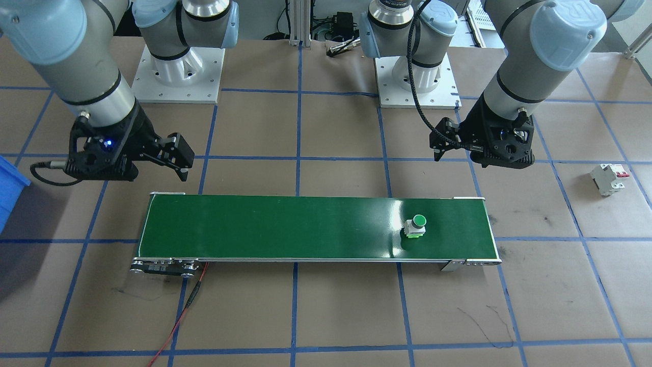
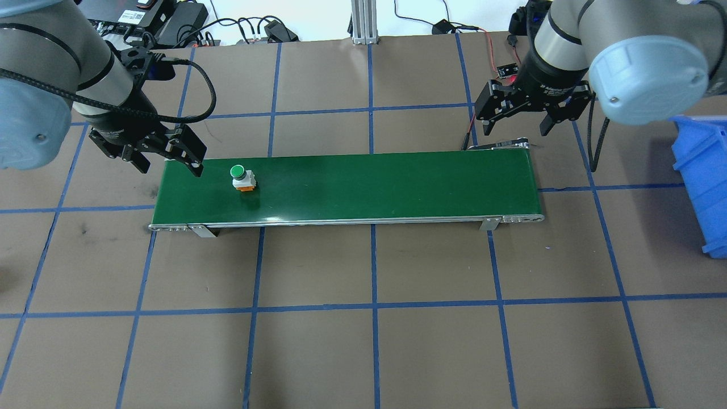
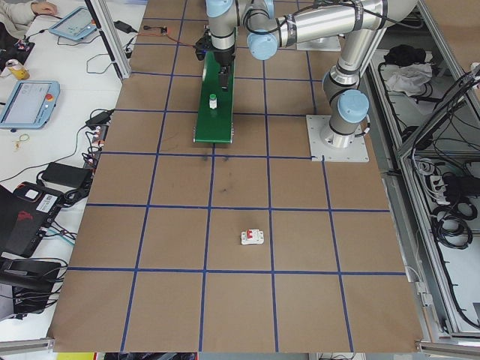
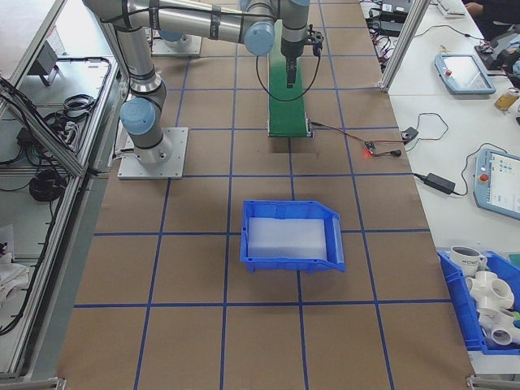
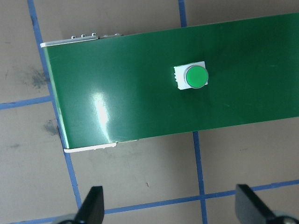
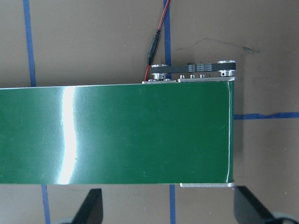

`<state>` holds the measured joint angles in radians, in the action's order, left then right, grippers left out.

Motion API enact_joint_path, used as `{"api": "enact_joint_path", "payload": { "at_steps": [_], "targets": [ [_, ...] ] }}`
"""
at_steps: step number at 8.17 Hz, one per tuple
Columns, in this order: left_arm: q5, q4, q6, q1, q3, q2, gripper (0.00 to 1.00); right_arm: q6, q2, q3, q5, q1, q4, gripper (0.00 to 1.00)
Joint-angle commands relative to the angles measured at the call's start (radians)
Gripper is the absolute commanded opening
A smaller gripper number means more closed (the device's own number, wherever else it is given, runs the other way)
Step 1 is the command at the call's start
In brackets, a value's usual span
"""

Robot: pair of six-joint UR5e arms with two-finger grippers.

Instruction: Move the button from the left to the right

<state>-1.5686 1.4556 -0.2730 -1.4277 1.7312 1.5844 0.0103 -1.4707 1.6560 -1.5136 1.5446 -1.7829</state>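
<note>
Since the green push-button stands upright near the left end of the green conveyor belt, the move looks barely begun; the left gripper hovers just beside it, released and empty; the right gripper moves, spread, above the belt's right end, where the button has yet to arrive.

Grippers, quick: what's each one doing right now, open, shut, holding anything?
Left gripper: open, empty, hanging beside the conveyor's end near the green button.
Right gripper: open, empty, above the conveyor's other end.
</note>
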Motion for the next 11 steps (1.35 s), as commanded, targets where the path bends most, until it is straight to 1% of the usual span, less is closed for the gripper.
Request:
{"api": "enact_joint_path", "payload": {
  "at_steps": [1, 2, 4, 6, 7, 8, 9, 10, 11],
  "targets": [
    [-0.001, -0.053, -0.011, -0.032, 0.002, 0.029, 1.0, 0.011, 0.089, 0.01, 0.006, -0.001, -0.096, 1.0],
    [-0.002, -0.058, 0.0, -0.051, 0.007, 0.032, 1.0, 0.011, 0.098, 0.016, 0.006, -0.001, -0.096, 1.0],
    [-0.004, -0.058, -0.002, -0.056, 0.008, 0.031, 1.0, 0.011, 0.144, 0.039, 0.019, -0.003, -0.112, 1.0],
    [-0.005, -0.058, -0.002, -0.056, -0.001, 0.04, 1.0, 0.04, 0.144, 0.044, 0.036, -0.003, -0.112, 1.0],
    [-0.005, -0.063, -0.003, -0.053, -0.002, 0.048, 1.0, 0.095, 0.144, 0.044, 0.079, -0.001, -0.121, 1.0],
    [-0.004, -0.061, -0.005, -0.053, -0.002, 0.048, 1.0, 0.106, 0.142, 0.047, 0.09, -0.001, -0.127, 1.0],
    [-0.004, -0.063, -0.005, -0.053, 0.004, 0.049, 1.0, 0.112, 0.142, 0.047, 0.12, -0.001, -0.139, 1.0],
    [-0.002, -0.064, -0.003, -0.053, 0.008, 0.051, 1.0, 0.143, 0.144, 0.048, 0.174, -0.001, -0.159, 1.0],
    [-0.005, -0.066, -0.012, -0.053, 0.007, 0.048, 1.0, 0.174, 0.144, 0.048, 0.174, 0.002, -0.176, 1.0]
  ]
}}
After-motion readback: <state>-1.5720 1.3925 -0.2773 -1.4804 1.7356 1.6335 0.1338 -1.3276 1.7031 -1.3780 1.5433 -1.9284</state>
